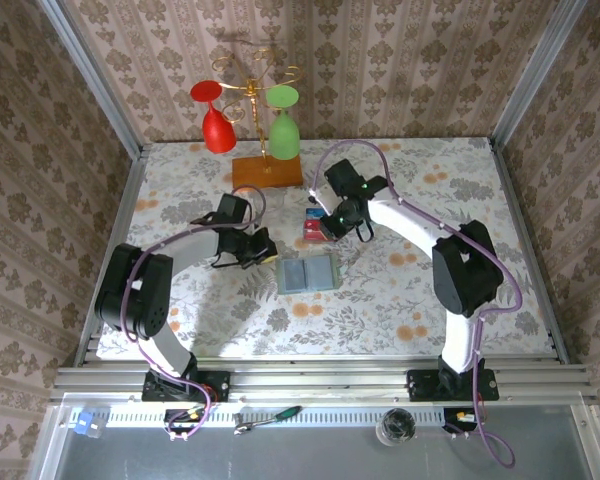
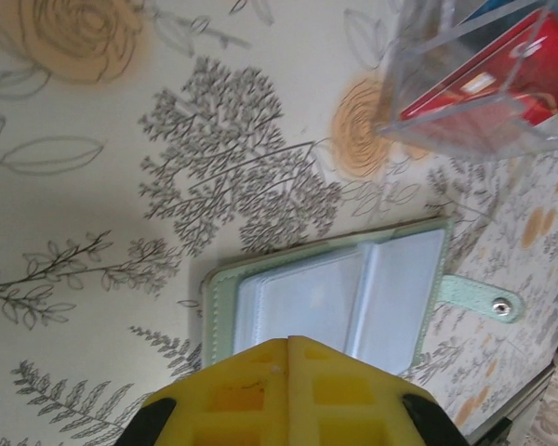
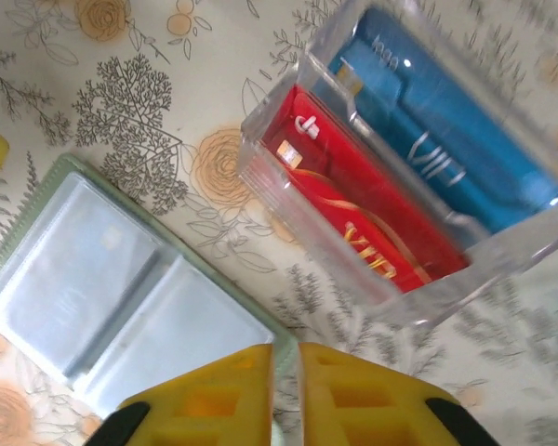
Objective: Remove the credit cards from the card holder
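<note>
From above, the holder (image 1: 307,273) is lying open on the tabletop (image 1: 430,190). The left fingers (image 1: 263,252) are hanging just beside its left far corner. The right fingers (image 1: 330,228) are hovering past its far edge, over the clear box (image 1: 313,232) with the cards. I am judging that both arms are working very near to each other here. A quick reach to the holder could bump the box or the other arm. Farther past the holder, the slab (image 1: 267,172) with hanging glasses (image 1: 218,125) is closing that side. More room is lying to the right of the holder and on its near side.

In the left wrist view, the left fingers (image 2: 251,381) are pressing fully together and holding nothing, low over the holder (image 2: 325,297). Shut like this, they can only push, and the holder may slide. Its strap (image 2: 479,299) is sticking out and could catch.

In the right wrist view, the right fingers (image 3: 353,390) are showing only a thin slit and gripping nothing. They are standing between the holder (image 3: 121,307) and the box (image 3: 279,181). The red card (image 3: 372,232) and the blue card (image 3: 437,139) are resting inside the box, beside the holder. Whether any card is hiding in the cloudy sleeves, I cannot tell. A missed one is the main risk.
</note>
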`<move>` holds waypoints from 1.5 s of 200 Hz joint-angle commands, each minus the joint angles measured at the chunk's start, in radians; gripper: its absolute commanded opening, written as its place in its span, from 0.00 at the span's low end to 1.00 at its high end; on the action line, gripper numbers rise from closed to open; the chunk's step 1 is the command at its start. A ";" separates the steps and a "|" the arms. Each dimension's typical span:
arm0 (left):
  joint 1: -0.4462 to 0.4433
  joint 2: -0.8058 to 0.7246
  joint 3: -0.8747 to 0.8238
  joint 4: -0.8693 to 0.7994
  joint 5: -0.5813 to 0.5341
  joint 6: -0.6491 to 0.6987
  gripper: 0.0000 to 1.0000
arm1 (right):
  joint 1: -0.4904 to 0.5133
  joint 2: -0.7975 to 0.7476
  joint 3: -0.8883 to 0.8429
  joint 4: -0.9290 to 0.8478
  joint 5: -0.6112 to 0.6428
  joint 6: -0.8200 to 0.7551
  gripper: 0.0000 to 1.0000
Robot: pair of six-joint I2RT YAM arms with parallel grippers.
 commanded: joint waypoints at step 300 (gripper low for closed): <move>-0.100 -0.036 -0.178 0.119 -0.095 -0.099 0.00 | 0.104 -0.045 -0.305 0.388 -0.347 0.821 0.30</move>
